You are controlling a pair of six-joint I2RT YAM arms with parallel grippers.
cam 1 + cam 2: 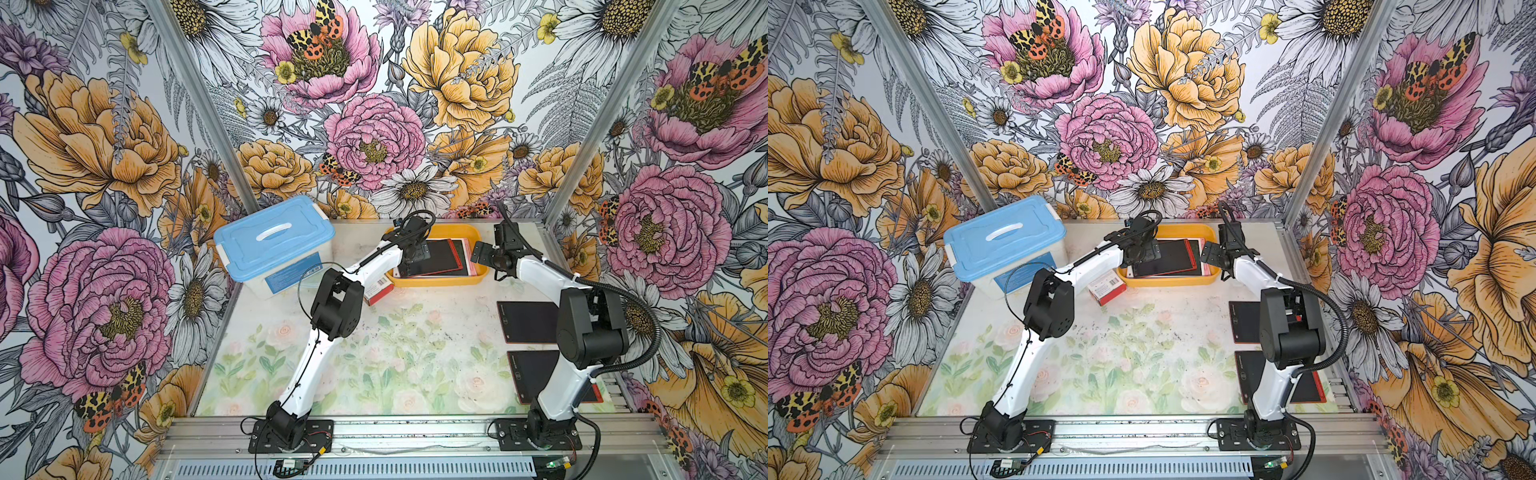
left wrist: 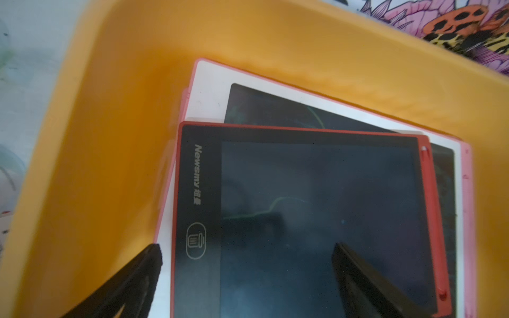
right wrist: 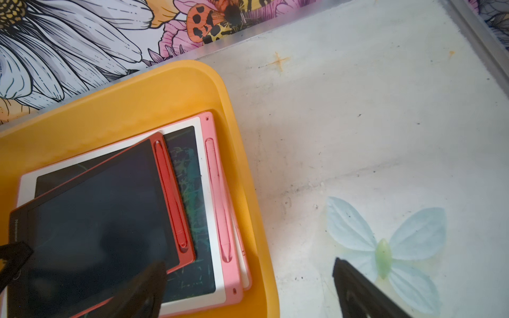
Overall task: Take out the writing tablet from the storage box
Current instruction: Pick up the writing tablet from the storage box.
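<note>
**Left gripper lining up on top tablet in bin, no grip yet**

Table [image 1: 395,353]: we see the bin [image 1: 440,281] at the far edge, between the two arms. Two loose tablets [image 1: 528,322] lie flat on the table by the right arm, so we judge the job partly done.

Bin: a stack is left inside. The top tablet [image 2: 316,220], black with a red frame, lies skewed on a pink tablet [image 2: 209,90]. Both lie flat inside the walls.

Left gripper [image 2: 246,247]: jaws wide apart, nothing held. It sits over the logo end of the top tablet, one finger past that short edge and the other over the screen. We cannot tell whether it touches.

Right gripper [image 3: 248,263]: jaws also wide apart and empty. It straddles the bin's side wall, one finger over the stack and one over bare table.

To do it well, we think:
- The tablet lies flat, so the outer finger needs to get under the short edge, or tip it up first.
- Pinch the frame end, not the screen middle.
- Take the top tablet only, since the pink one may drag along.
- The right gripper could steady the bin wall or take a handover.
- Lift level and clear of the wall, as the stylus [image 3: 170,192] in its side slot may slip.
</note>
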